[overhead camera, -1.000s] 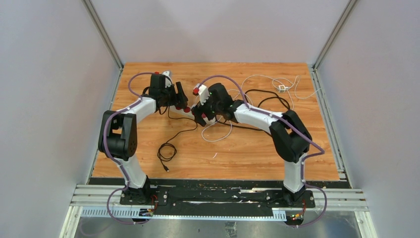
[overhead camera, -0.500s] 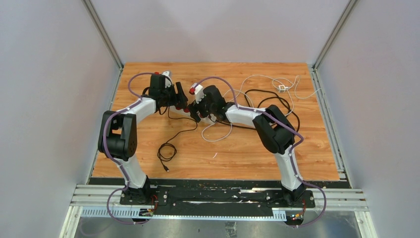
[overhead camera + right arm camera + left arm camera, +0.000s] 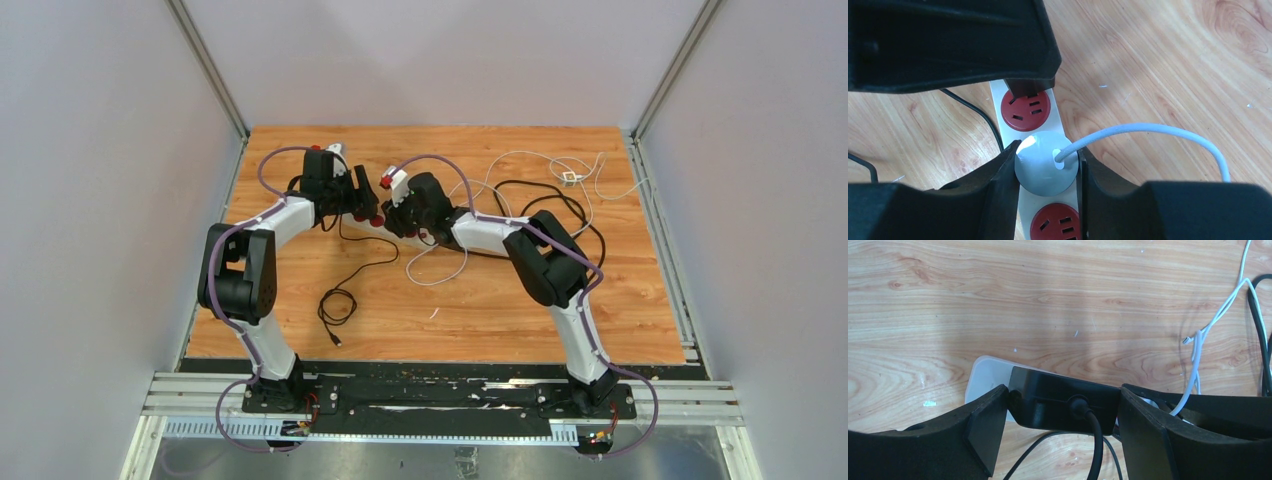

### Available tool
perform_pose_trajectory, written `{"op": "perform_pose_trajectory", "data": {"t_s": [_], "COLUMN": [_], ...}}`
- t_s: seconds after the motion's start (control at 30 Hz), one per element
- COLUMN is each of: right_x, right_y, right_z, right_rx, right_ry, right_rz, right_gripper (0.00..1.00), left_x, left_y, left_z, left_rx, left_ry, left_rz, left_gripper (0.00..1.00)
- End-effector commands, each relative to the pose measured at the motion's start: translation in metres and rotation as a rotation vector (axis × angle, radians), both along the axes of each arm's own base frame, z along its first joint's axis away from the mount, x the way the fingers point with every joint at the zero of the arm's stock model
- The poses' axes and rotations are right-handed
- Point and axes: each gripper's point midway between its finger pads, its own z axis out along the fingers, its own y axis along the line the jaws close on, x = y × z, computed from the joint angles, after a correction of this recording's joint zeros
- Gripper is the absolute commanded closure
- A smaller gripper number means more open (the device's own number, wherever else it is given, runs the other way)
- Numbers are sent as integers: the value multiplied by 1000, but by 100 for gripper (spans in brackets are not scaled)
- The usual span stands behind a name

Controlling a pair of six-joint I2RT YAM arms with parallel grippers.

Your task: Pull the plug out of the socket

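Our right claw point(image 3: 1048, 170) pinched the white plug point(image 3: 1040, 172), fully seated in the socket point(image 3: 1026, 111) on the worktop point(image 3: 1158, 65). Our left claw point(image 3: 1063, 409) clamped the black block point(image 3: 1048, 402) at its end. By our reckoning, the pull was not yet made.

Left pincer point(image 3: 1063, 401) clamping black corded block point(image 3: 1045, 402), white socket point(image 3: 989, 376) beneath

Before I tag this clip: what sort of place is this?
Probably a robot lab test cell: plain grey walls around a wood-look table, with left arm and right arm bolted to a rail.
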Motion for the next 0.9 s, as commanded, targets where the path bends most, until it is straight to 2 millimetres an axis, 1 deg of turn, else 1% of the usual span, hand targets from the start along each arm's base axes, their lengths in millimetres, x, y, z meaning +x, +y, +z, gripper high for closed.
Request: {"op": "perform_pose_trajectory", "data": {"t_s": [0.0, 0.1, 0.23, 0.37, 0.47, 0.53, 0.63, 0.73, 0.87], "right_x": [1, 3, 4, -8, -10, -9, -4, -3, -10], "right_y": [9, 9, 10, 17, 18, 16, 8, 3, 4], "right_z": [8, 15, 26, 35, 39, 35, 21, 9, 1], "right_rx": [38, 53, 112, 186, 196, 147, 18, -72, -150], "right_ry": [-30, -39, -47, 3, 2, -47, -152, -217, -295], "right_rz": [-5, -13, -35, 19, 32, 40, 51, 77, 140], "right_gripper": [92, 100, 100, 100, 100, 100, 100, 100, 100], "left_x": [-81, -81, -81, -82, -82, -83, -83, -82, -82], "left_y": [45, 44, 45, 45, 45, 45, 45, 45, 46], "left_z": [-89, -89, -89, -90, -91, -91, -91, -91, -91], "left_rx": [172, 172, 174, 174, 175, 176, 176, 177, 178], "left_ry": [395, 395, 396, 396, 399, 400, 400, 400, 400], "left_rz": [89, 88, 89, 88, 88, 89, 89, 88, 89], "left_gripper": [27, 27, 27, 28, 27, 28, 28, 28, 28]}}
